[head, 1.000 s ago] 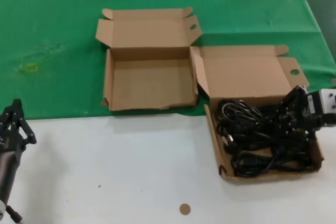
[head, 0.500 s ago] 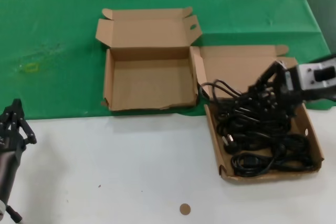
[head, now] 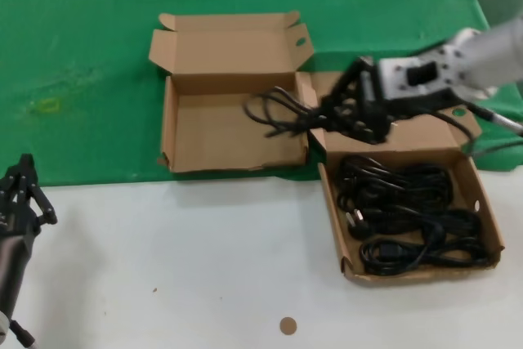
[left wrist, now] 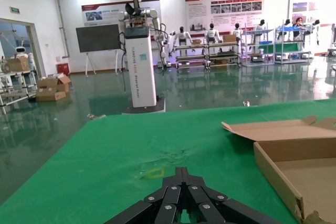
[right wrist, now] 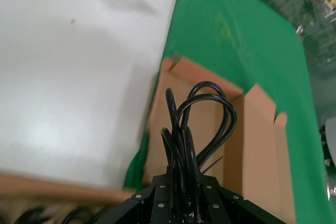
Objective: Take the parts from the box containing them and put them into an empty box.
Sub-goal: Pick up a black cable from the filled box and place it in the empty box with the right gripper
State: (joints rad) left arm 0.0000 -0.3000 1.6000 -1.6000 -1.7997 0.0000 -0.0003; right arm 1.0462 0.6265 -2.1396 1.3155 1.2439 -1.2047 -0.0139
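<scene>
Black parts [head: 409, 218] lie in a brown cardboard box [head: 488, 226]; one black cable bundle [head: 282, 112] is clamped in the black right gripper [head: 339, 116], whose arm is silver-grey. A second brown box [head: 167, 132] sits on a green cloth [head: 82, 55] bearing a yellowish smear [head: 47, 105]. The near table [head: 180, 259] is white, with a brown disc [head: 288, 326]. The left gripper [head: 20, 194] is black.

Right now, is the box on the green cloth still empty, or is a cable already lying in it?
Empty. The empty box shows only bare floor; the cable bundle hangs above it, clamped in the right gripper.
</scene>
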